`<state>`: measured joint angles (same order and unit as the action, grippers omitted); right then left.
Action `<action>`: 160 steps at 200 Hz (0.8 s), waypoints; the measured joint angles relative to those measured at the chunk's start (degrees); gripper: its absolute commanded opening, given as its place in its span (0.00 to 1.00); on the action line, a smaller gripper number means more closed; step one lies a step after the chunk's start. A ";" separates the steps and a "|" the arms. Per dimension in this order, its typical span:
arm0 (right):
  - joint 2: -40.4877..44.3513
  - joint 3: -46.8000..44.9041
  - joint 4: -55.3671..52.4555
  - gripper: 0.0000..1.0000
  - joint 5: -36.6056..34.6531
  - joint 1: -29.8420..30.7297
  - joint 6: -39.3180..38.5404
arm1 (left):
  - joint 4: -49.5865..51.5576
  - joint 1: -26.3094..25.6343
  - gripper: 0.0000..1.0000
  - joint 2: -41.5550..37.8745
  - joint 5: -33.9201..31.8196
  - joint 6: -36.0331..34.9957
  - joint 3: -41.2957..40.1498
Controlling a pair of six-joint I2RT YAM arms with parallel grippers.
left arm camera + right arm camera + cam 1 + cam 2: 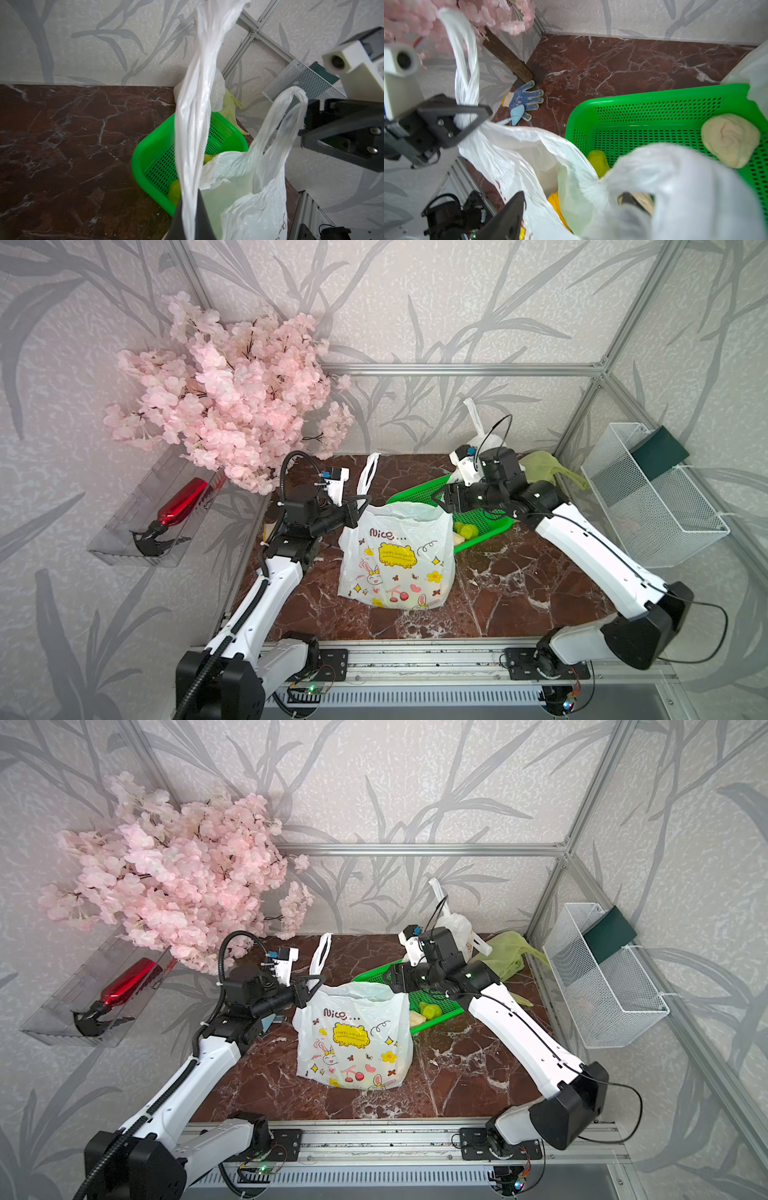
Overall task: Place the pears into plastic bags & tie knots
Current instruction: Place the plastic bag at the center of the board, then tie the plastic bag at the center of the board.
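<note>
Rabbit-print bag (395, 556) handle (195, 83) is clamped by left gripper (363, 502); right gripper (441, 498) is spread wide, so other handle (291, 104) could be dropped.

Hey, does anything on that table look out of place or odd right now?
Yes: a blue-dotted work glove and a small light-blue trowel lie together on the marble table, near the pink blossoms. They look unrelated to the bagging work.
</note>
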<state>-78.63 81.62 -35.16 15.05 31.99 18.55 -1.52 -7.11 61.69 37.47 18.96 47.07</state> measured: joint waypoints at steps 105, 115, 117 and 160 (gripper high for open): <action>9.29 -34.71 33.77 0.99 3.08 -3.23 -0.26 | 3.10 1.44 0.00 1.62 -2.54 2.10 0.92; 8.37 -36.54 39.12 0.98 3.10 -3.23 0.11 | 3.52 1.44 0.00 1.62 -2.54 2.08 0.92; 8.31 -36.81 39.89 0.98 3.08 -3.23 0.17 | 3.58 1.44 0.00 1.62 -2.54 2.08 0.92; 5.33 -41.29 56.41 0.95 5.77 -3.23 1.81 | 4.79 1.44 0.00 1.46 -2.64 1.57 0.92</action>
<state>-73.30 40.34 21.26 20.82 28.75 20.36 3.27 -5.67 63.16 34.83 20.53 47.99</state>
